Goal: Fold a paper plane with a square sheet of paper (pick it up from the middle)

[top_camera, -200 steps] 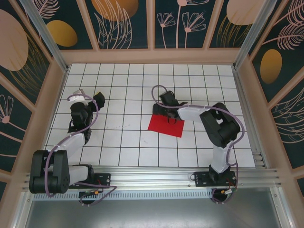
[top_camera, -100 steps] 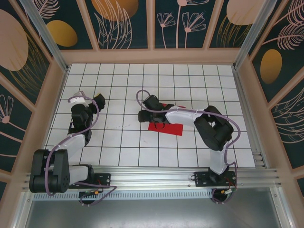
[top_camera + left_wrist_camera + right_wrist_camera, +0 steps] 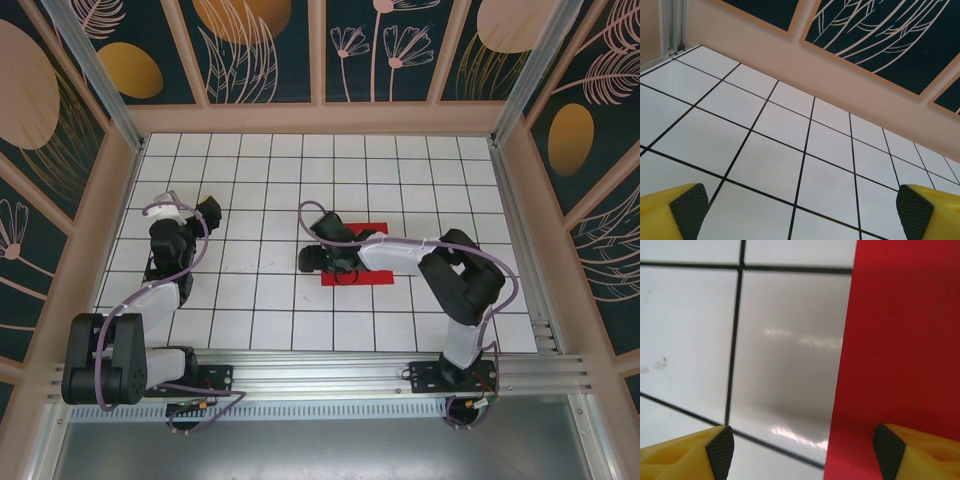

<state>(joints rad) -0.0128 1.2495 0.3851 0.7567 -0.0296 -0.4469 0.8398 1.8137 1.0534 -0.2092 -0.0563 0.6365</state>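
The square sheet of paper [image 3: 352, 277] is bright red and lies flat on the white grid table, right of centre; my right arm crosses over it and hides its middle. My right gripper [image 3: 315, 260] hangs low at the sheet's left edge. In the right wrist view this gripper [image 3: 803, 450] is open: one pad is over bare tile, the other pad [image 3: 886, 446] is over the red paper [image 3: 900, 350], and nothing is held between them. My left gripper [image 3: 208, 210] stands open at the far left, well away from the sheet. It [image 3: 800, 210] has only bare tiles between its fingers.
The tiled table [image 3: 260, 300] is bounded by peach walls [image 3: 320, 118] at the back and both sides. An aluminium rail [image 3: 320, 365] with both arm bases runs along the near edge. The left wrist view faces the back wall [image 3: 790, 60].
My right gripper swung left across the sheet, then drew back nearer, ending at its left edge. The sheet, tilted before, now lies squarer with the grid. The left arm stayed still.
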